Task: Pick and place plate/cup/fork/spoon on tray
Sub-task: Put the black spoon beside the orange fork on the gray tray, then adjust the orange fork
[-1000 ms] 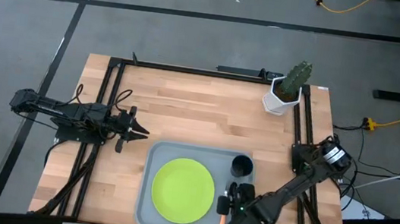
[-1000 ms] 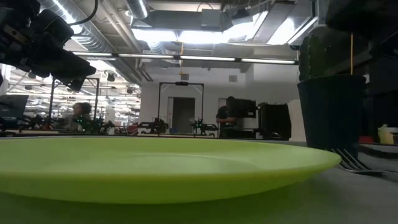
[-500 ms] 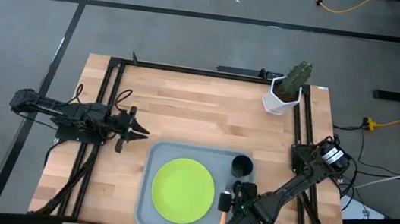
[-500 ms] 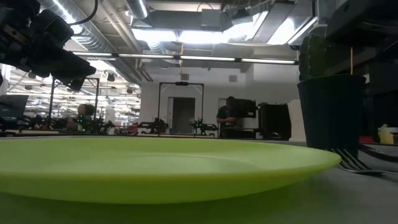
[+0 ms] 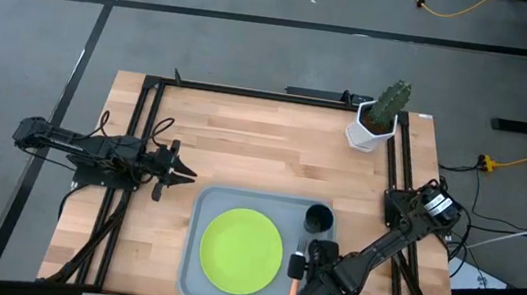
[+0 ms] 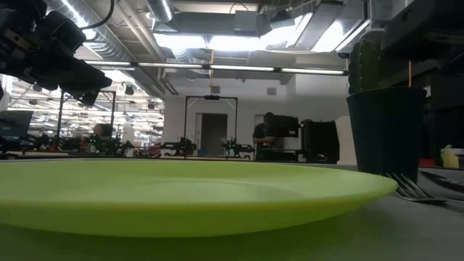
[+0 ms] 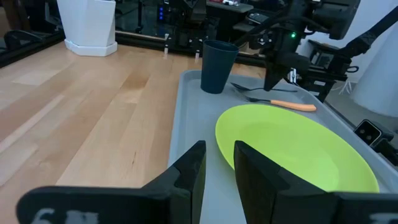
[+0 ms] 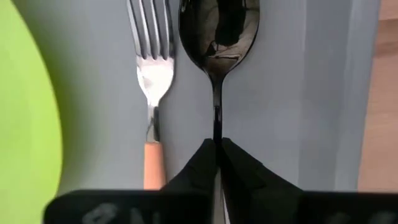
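The lime-green plate [image 5: 241, 251] lies flat on the grey-blue tray [image 5: 206, 201], and the black cup [image 5: 318, 218] stands upright in the tray's far right corner. The orange-handled fork [image 8: 151, 74] lies on the tray floor to the plate's right. My right gripper [image 8: 217, 149] is over the tray's right side, shut on the dark spoon [image 8: 219, 31], which runs parallel to the fork on its right. My left gripper [image 7: 219, 168] waits open over the bare table, left of the tray's far left corner. My right gripper pinches the spoon's thin handle [image 8: 216, 127] between its two fingertips, a short way behind the bowl. The fingers come from above. The spoon lies level, bowl toward the cup; whether it rests on the tray floor I cannot tell.
A white pot with a green cactus [image 5: 378, 116] stands at the table's far right corner. Black frame rails [image 5: 137, 152] run along the table's left and right sides. Bare wood lies between the tray and the far edge.
My right gripper has sunk a little with the spoon toward the tray floor beside the fork; the spoon stays level. The plate, cup and fork have not moved.
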